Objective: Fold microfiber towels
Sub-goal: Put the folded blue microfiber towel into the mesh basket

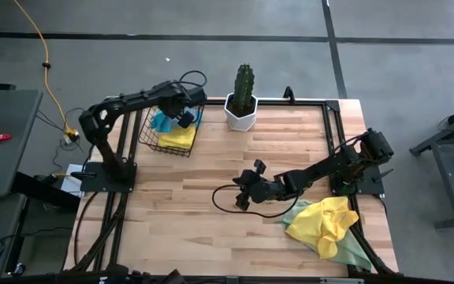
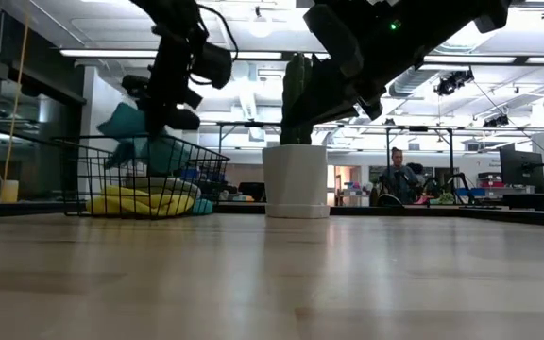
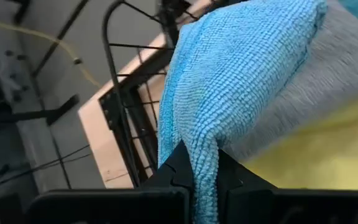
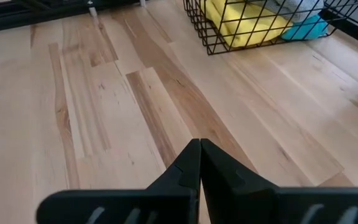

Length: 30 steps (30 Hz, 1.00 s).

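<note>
while over the wire basket (image 1: 169, 134), my left gripper (image 3: 205, 177) pinches a turquoise towel (image 3: 229, 74). my right gripper (image 4: 199, 163), jaws pressed together, hovers mid-table. yellow towel (image 1: 325, 221) lies near right.

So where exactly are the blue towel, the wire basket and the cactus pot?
blue towel (image 3: 229, 81): left wrist view, middle of the hanging cloth.
wire basket (image 1: 150, 140): high view, its left wall.
cactus pot (image 2: 296, 181): low view, front of the white pot.
</note>
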{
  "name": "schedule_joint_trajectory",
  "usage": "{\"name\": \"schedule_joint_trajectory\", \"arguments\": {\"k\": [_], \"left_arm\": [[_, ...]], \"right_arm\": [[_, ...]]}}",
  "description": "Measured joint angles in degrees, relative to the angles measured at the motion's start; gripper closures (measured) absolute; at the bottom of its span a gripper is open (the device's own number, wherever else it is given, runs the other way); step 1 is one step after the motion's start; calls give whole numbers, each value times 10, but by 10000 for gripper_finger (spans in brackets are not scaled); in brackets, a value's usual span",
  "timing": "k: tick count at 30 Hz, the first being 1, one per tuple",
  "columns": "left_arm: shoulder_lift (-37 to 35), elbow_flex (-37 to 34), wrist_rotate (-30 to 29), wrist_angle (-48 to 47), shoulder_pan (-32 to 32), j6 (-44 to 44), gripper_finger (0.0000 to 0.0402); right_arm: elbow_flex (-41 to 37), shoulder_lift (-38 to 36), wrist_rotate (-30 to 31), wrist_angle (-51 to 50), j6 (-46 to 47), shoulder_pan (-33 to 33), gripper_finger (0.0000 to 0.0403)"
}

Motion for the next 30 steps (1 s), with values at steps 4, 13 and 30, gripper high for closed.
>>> {"name": "schedule_joint_trajectory", "arguments": {"k": [4,13,30], "left_arm": [[16,0,-41,14,0,-58,401],[101,0,-23,-4,-3,-94,401],[133,0,-16,38,-34,-11,297]], "right_arm": [[0,0,0,0,0,0,403],[0,0,-16,0,1,0,403],[0,0,-16,0,12,0,403]]}}
